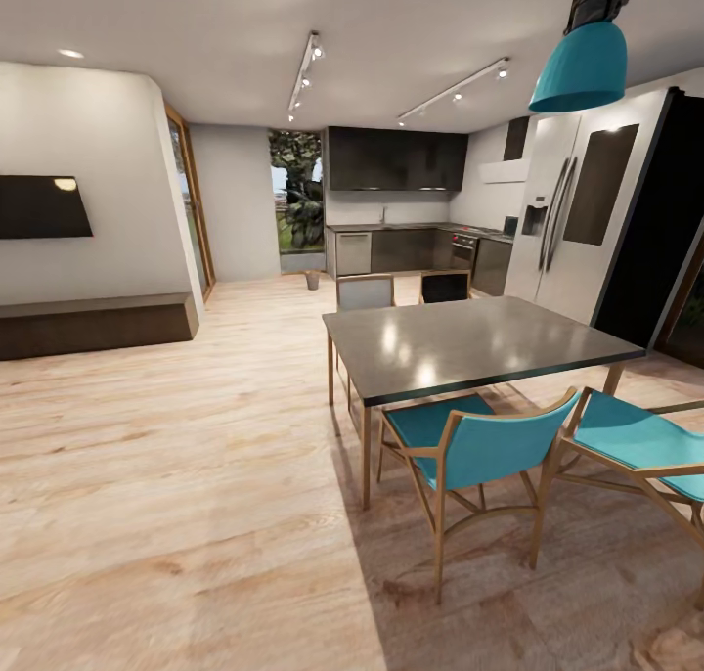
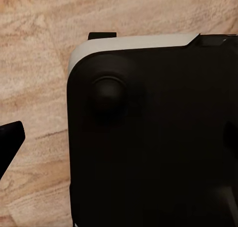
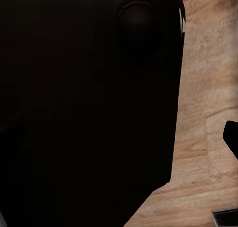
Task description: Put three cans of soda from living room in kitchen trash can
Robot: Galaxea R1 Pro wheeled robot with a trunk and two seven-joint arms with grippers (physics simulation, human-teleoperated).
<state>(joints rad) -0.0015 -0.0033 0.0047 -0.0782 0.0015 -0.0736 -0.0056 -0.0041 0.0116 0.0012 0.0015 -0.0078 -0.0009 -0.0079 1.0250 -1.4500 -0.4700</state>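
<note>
The kitchen lies at the far end of the head view, with dark cabinets (image 1: 396,159), a grey counter (image 1: 401,228) and a tall steel fridge (image 1: 577,211). A small round tash can (image 1: 312,280) stands on the floor by the glass opening at the back. The three can of soda are out of view. In the left wrist view a dark fingertip (image 2: 10,140) pokes in beside the robot's black body (image 2: 148,137), over pale wood floor. Another dark fingertip (image 3: 232,140) appears in the right wrist view, beside the black body (image 3: 89,113). Neither gripper's jaws can be read.
A grey dining table (image 1: 469,343) with teal chairs (image 1: 469,446) (image 1: 636,436) fills the right foreground under a teal pendant lamp (image 1: 582,65). A wall screen (image 1: 39,206) and low dark bench (image 1: 93,324) line the left. Wood floor (image 1: 225,407) runs between them toward the kitchen.
</note>
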